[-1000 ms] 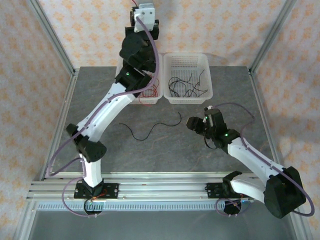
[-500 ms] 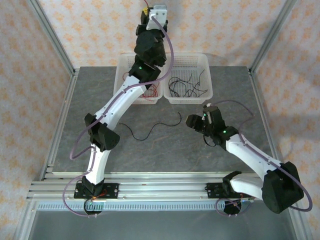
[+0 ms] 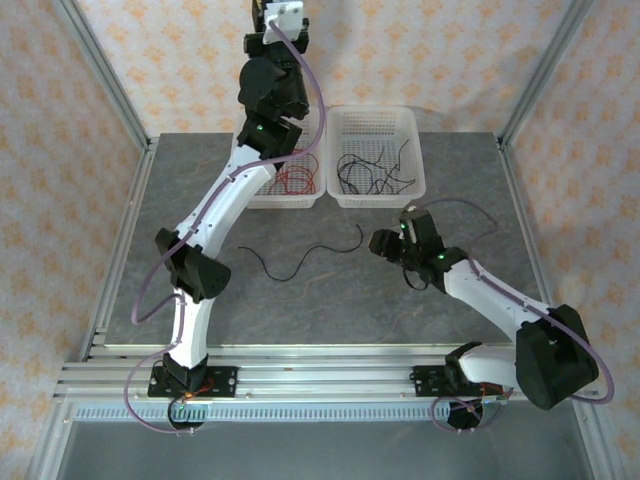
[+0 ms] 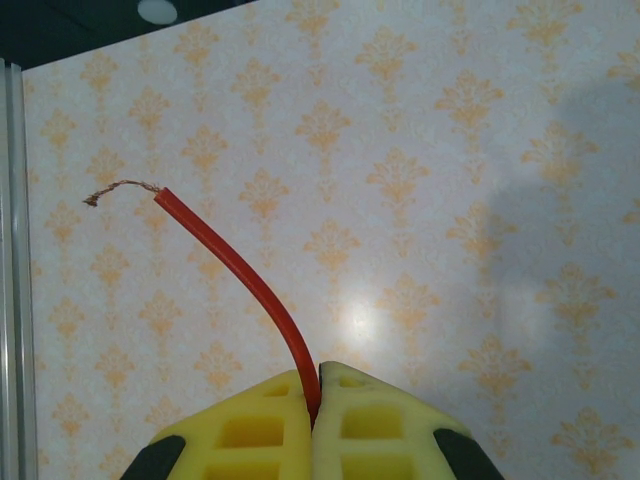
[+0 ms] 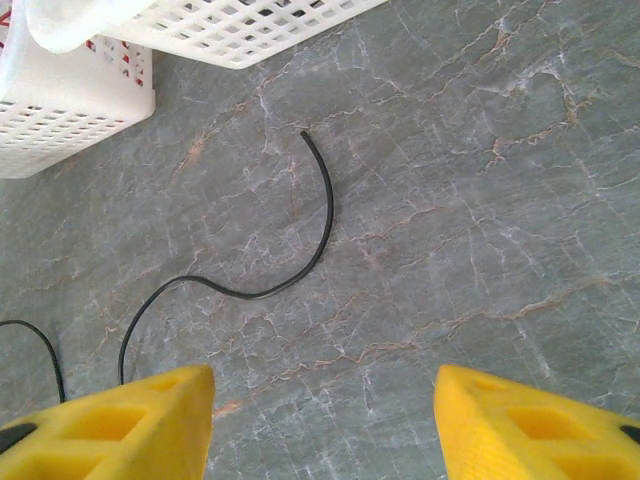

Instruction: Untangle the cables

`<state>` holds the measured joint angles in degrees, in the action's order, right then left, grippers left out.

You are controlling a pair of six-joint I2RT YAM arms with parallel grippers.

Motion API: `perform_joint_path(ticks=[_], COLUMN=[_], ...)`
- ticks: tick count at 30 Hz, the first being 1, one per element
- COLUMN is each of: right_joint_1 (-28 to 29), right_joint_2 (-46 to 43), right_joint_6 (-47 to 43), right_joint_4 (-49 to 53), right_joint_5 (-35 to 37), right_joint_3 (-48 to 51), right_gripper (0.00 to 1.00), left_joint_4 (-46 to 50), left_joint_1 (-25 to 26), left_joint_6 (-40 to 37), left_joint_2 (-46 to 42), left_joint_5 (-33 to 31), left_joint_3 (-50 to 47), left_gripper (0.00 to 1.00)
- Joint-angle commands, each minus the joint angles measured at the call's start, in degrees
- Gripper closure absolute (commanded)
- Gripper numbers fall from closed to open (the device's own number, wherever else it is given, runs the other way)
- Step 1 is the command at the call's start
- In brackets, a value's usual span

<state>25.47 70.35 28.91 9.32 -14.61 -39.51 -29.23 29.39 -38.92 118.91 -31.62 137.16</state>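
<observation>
While aloft, red cable [image 4: 246,279] between jaws.

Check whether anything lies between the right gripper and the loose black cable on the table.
Nothing visible does. The open right gripper faces the black cable, with just bare table between them.

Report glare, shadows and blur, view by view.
Left wrist: a glare spot on the wallpaper beside the red cable, soft shadow upper right. Right wrist: black cable sharp, yellow fingertips blurred. Top external: even light, faint shadows on the table.
</observation>
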Motion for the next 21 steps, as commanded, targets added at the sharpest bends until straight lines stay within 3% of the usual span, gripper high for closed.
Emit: perform_joint_path(ticks=[1,8,13,16,21], right_joint_1=[0.5,0.5,0.5,0.5,1.6], right_joint_2=[0.6,2.9,5.7,7.3,8.4], right_joint_6=[-0.7,-0.3,-0.7,-0.9,-0.9], right_joint_4=[-1.5,-3.2,-3.6,-3.9,-3.4], right_joint_5=[1.2,0.9,0.4,-0.3,-0.7], right_joint_3=[-1.0,0.0,-0.6,-1.3,-2.4], right_gripper=[0.41,0.41,0.41,0.41,0.41], left_joint_4=[-7.6,-18.6,-22.4,-16.4,9.4], left_joint_1=[-2.9,-6.6,-7.1,-7.1,-7.2], left_joint_6=[1.1,8.2,15.4,20.8,31.1], left_joint_2=[2.8,6.6,3.6,1.6,3.3], left_joint_5=[4.0,4.6,3.7,4.2,4.8], left_joint_3=[-3.1,-16.2,-31.1,-36.0,-31.6], left_gripper=[1.00,1.00,1.00,1.00,1.00])
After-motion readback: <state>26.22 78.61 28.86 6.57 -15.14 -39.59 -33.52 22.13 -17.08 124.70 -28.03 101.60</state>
